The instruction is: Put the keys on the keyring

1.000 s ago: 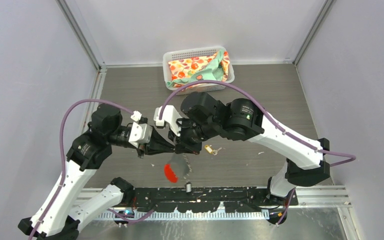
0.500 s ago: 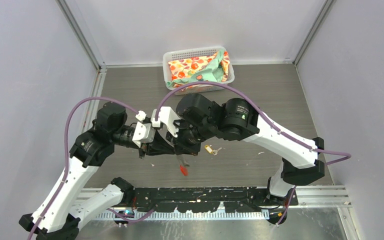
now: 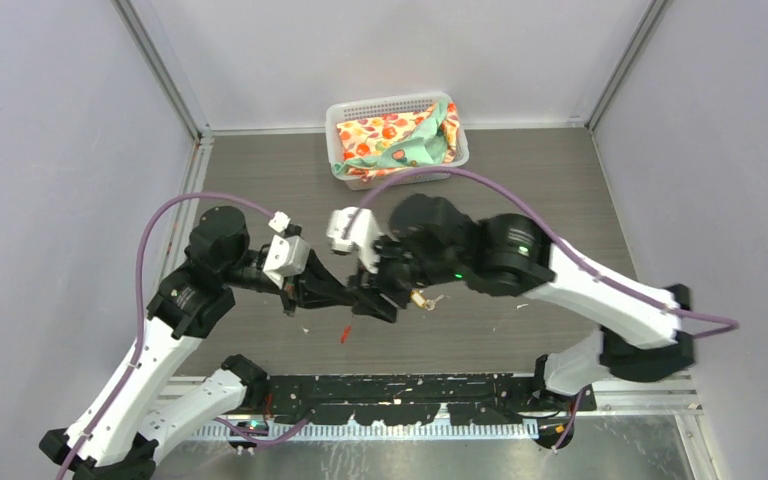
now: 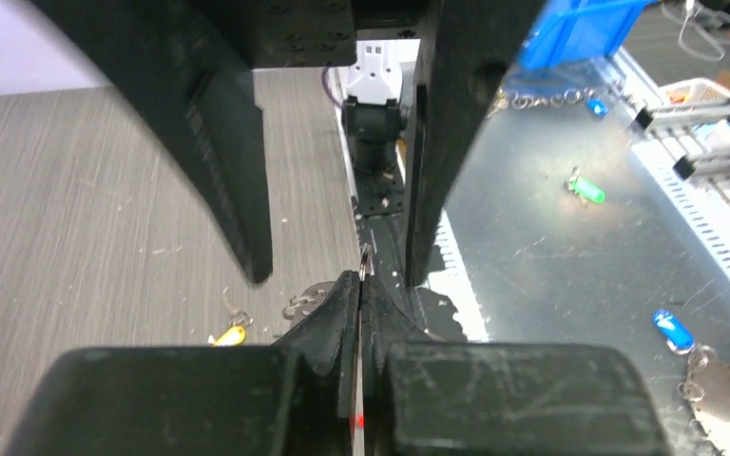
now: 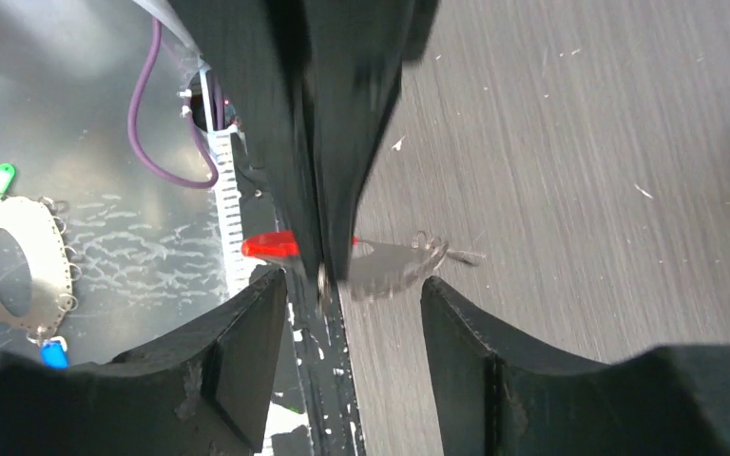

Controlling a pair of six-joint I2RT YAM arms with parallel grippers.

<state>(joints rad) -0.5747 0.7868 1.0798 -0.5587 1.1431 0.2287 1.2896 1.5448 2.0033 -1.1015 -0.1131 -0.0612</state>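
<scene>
Two fingers of the left gripper (image 4: 361, 294) stay pinched on the curved silver metal keyring (image 5: 390, 268), its red oblong plastic tag (image 5: 271, 247) hanging higher than a second ago; the facing right gripper (image 5: 342, 299) gapes empty, so the brass-yellow key (image 3: 419, 298) beyond remains unthreaded on the grey wood-grain table (image 3: 560, 180).

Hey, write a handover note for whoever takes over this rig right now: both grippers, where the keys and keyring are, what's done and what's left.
Left gripper: shut on the keyring, apparently holding it off the table, with its red tag on the end.
Right gripper: open, facing the left one at the keyring, gripping nothing.
Brass key: lies on the table beside the grippers, not on the keyring.
Black-headed key: not visible in any view.
Done: keyring is in hand.
Left: thread the brass key on; find and check the black-headed key.
</scene>
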